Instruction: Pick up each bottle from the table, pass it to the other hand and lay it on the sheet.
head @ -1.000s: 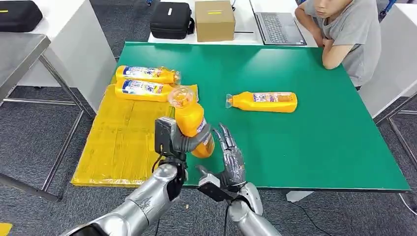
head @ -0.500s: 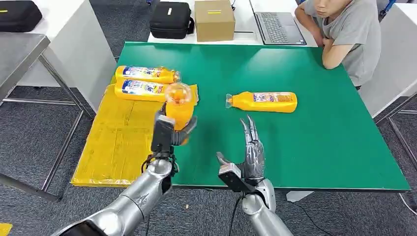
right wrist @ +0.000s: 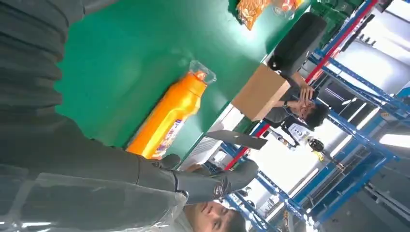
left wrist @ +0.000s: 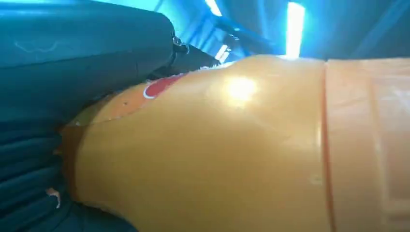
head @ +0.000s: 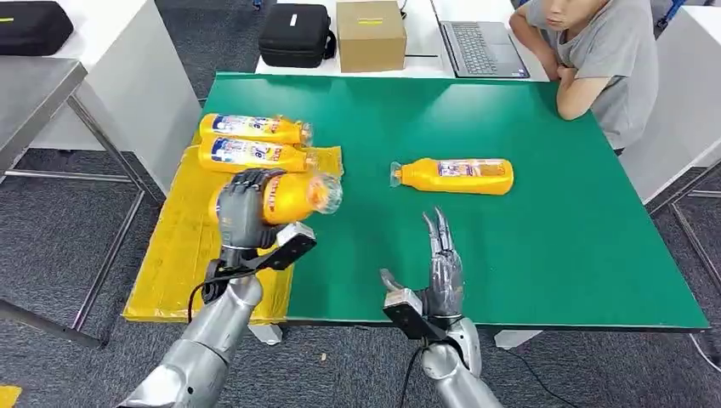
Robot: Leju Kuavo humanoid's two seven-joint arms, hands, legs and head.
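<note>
Bottle [head: 293,195] in left hand [head: 241,210], sideways over sheet [head: 200,246]

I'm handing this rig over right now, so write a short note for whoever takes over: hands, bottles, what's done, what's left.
Left hand grips an orange bottle, held on its side above the yellow sheet.
Right hand is open and holds nothing, raised over the near edge of the green table.
Done: two bottles lie side by side at the sheet's far end.
Left: lay the held bottle on the sheet, then pick up the last bottle lying on the table, pass it across and lay it down too.
</note>
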